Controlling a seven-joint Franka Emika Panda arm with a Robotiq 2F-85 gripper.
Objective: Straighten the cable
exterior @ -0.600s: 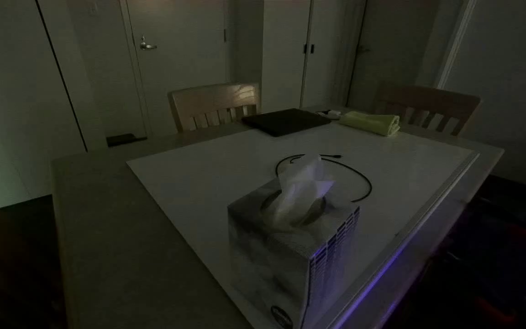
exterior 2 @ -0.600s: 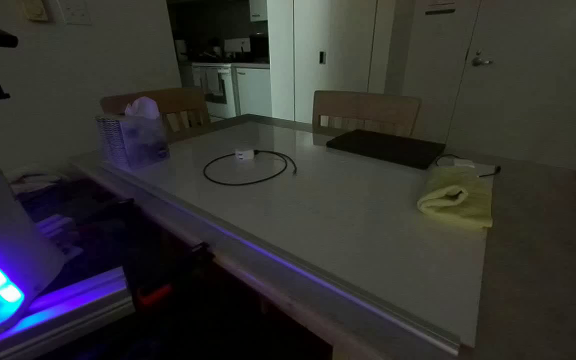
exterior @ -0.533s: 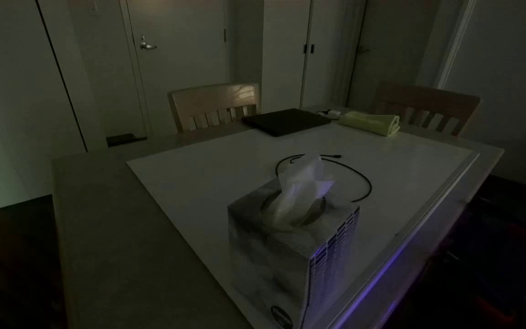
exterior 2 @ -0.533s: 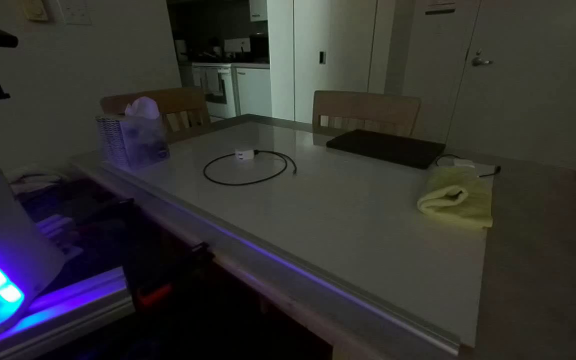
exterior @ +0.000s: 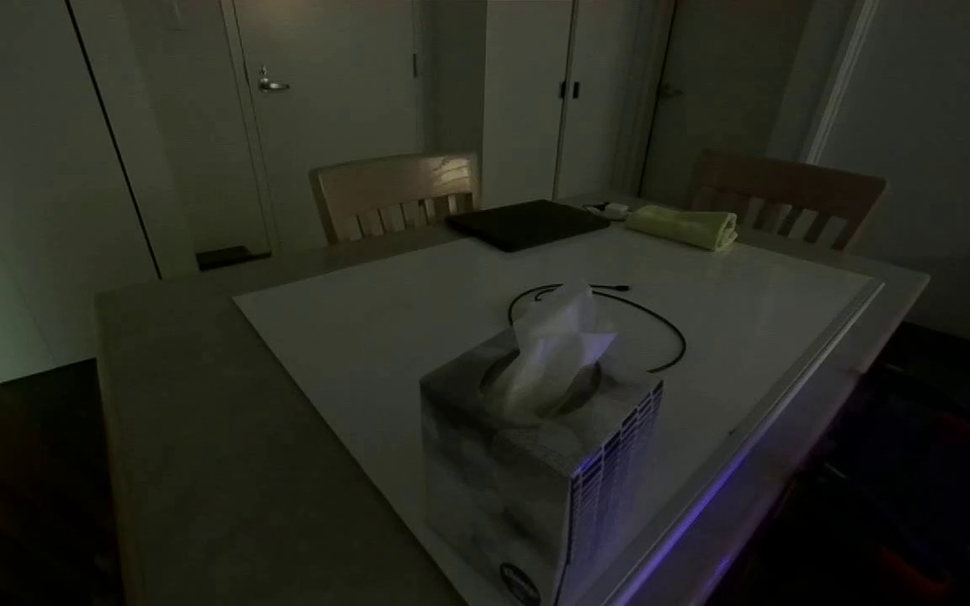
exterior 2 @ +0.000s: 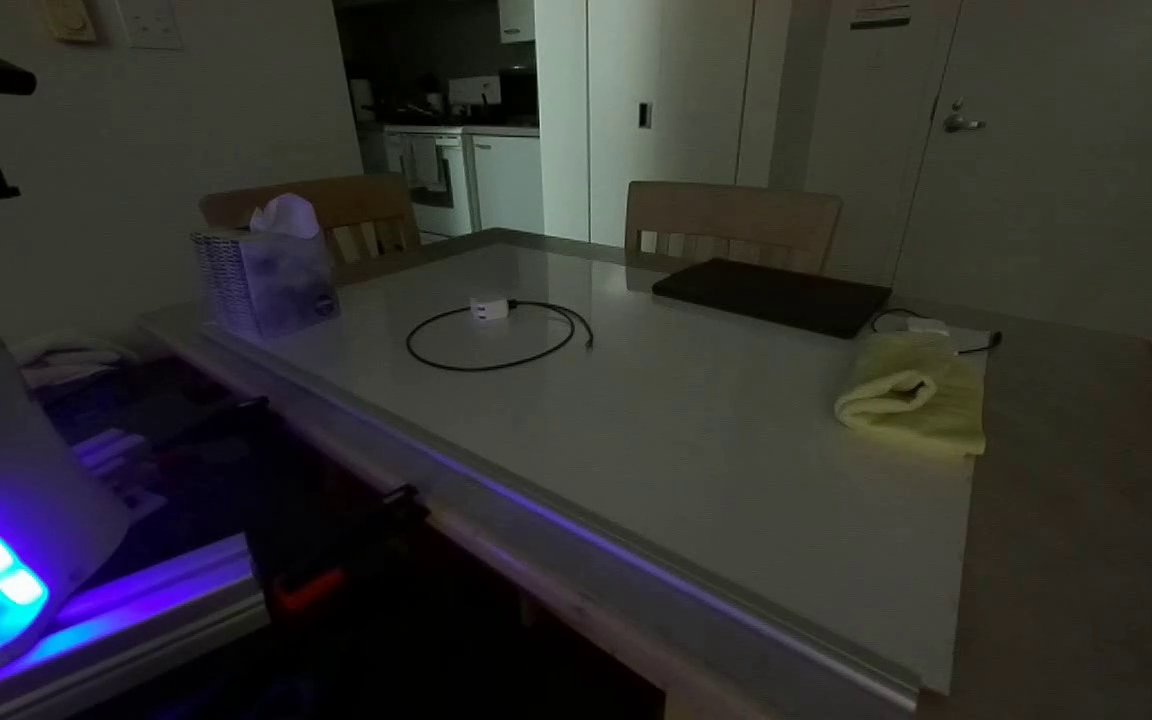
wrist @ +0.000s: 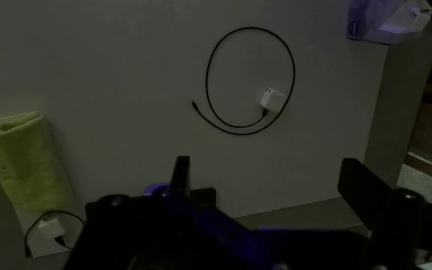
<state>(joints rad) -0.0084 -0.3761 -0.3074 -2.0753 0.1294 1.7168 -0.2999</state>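
The cable is a thin black cord lying in a wide loop on the white board. It shows in both exterior views (exterior: 662, 318) (exterior 2: 481, 369) and in the wrist view (wrist: 294, 71). One end is plugged into a white adapter (wrist: 273, 99) (exterior 2: 488, 309) inside the loop; the other end is free. In an exterior view the tissue box's tissue hides part of the cable and the adapter. My gripper (wrist: 266, 159) is open and empty, its two dark fingers wide apart. It is apart from the cable, which lies beyond the fingertips. The gripper is outside both exterior views.
A tissue box (exterior: 493, 480) (exterior 2: 286, 285) stands on the white board (exterior 2: 716, 450). A dark flat laptop (exterior: 527, 225) (exterior 2: 771, 295), a folded yellow-green towel (exterior 2: 911, 400) (wrist: 28, 161) and another white adapter (wrist: 51, 227) lie on the table. Wooden chairs (exterior: 401, 185) (exterior 2: 736, 215) stand around it.
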